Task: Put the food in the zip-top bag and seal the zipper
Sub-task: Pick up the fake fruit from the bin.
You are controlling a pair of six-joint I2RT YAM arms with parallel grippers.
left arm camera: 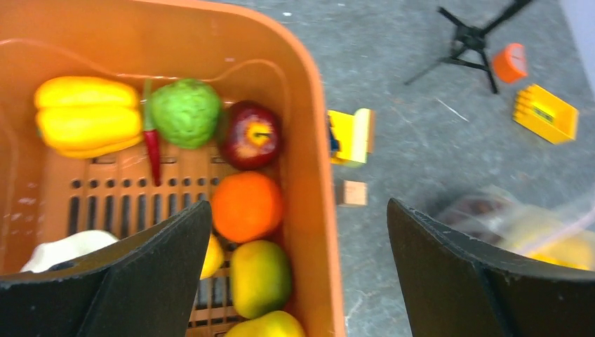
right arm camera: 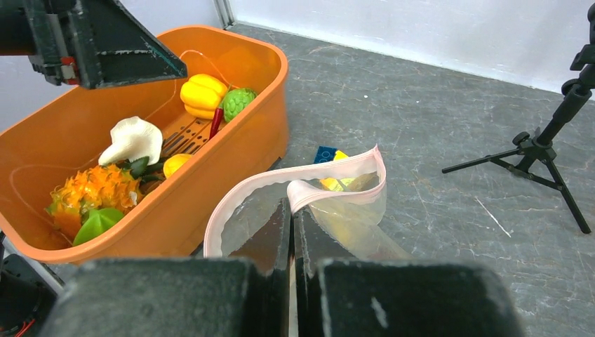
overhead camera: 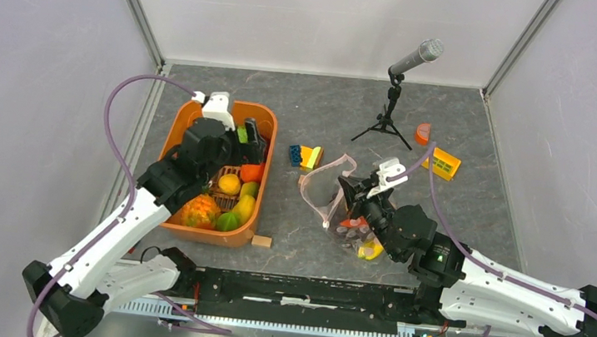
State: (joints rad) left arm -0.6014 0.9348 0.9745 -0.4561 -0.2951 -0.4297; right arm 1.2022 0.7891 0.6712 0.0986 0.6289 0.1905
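- We see left gripper spread fully, empty, above orange tub, where most food lies; round toys may squirt out.
- We have right gripper pinched shut on zip-top bag by its zipper; some pieces seemingly inside; floppy mouth could fold shut.

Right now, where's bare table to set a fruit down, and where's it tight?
Free: grey table between the orange tub and the bag, bordered far by building blocks, near by a wooden block. Also the far strip left of the microphone stand. Crowded: inside the tub, and around the right hand pinching the bag.
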